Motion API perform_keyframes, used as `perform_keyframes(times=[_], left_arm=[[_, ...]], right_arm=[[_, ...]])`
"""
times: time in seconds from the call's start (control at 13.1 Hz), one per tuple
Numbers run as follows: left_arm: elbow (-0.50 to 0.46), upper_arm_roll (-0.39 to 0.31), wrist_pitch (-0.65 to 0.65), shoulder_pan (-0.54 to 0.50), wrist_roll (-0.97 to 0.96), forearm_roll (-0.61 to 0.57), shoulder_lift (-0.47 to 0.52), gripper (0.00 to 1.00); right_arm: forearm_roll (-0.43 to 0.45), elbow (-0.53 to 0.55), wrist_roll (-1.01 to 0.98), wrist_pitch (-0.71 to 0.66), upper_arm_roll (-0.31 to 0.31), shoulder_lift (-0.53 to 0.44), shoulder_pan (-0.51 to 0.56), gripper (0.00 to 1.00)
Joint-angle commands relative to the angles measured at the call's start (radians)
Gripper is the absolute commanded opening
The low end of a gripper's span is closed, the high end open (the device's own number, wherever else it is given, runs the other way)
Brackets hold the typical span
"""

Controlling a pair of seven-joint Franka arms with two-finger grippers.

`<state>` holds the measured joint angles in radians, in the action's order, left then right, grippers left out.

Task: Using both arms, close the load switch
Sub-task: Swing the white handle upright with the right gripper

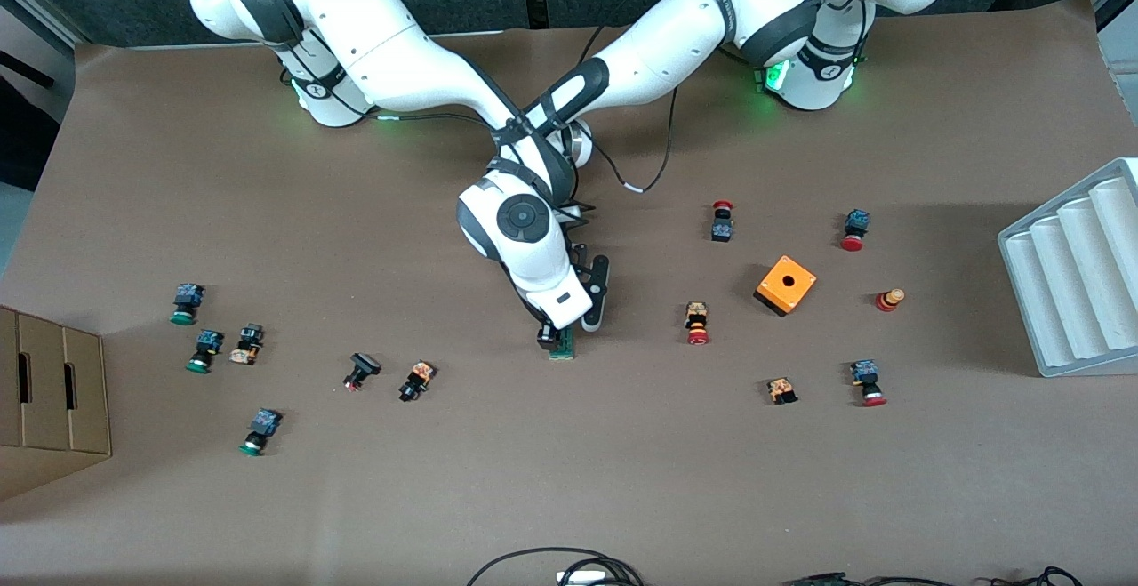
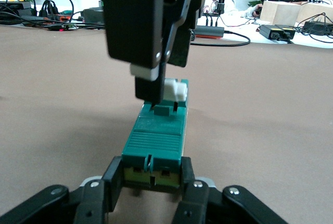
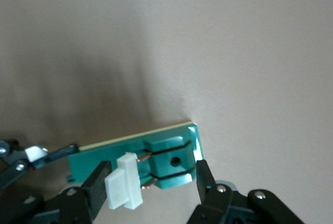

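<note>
Load switch (image 1: 562,346) lies flat on the brown table (image 1: 569,479), just below the centre of the front view, under the two hands.

Start at its end nearer the front camera. There the right gripper (image 3: 151,182) comes down from above, its fingers (image 3: 99,185) spread. One pad is against the white lever (image 3: 125,188) and the other is by the end of the green block. That contact looks thin to me. If you push at a slant, the pad could ride up over the lever and skid off, leaving the switch unclosed.

At the farther end, the left gripper (image 2: 152,179) lies low on the table and pinches the block's sides. It grips only that end, so a hard shove on the lever could swing or tip the block out of the pinch. Press down too much and the block could grind into the paper.

Higher in the frame, above centre, the forearms cross closely and a black cable (image 1: 662,146) loops beside them. Any wide correction risks the wrists knocking together or catching that cable, so keep your moves small.
</note>
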<state>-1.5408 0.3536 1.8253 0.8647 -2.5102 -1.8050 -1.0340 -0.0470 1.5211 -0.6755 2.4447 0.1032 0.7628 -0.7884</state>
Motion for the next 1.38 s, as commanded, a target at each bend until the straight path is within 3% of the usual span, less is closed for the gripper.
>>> perform_keyframes(times=[0.0,0.76,1.3], left_arm=[[0.007,-0.005,-0.003,0.01,-0.016,0.006,0.0,0.29],[0.007,-0.005,-0.003,0.01,-0.016,0.006,0.002,0.29],[0.007,-0.005,-0.003,0.01,-0.016,0.004,0.002,0.28]], right_arm=[[0.015,-0.016,-0.015,0.03,0.019,0.015,0.023,0.73],[0.01,-0.018,-0.009,0.028,0.013,0.006,0.021,0.73],[0.006,-0.018,-0.003,0.036,0.009,-0.002,0.021,0.67]])
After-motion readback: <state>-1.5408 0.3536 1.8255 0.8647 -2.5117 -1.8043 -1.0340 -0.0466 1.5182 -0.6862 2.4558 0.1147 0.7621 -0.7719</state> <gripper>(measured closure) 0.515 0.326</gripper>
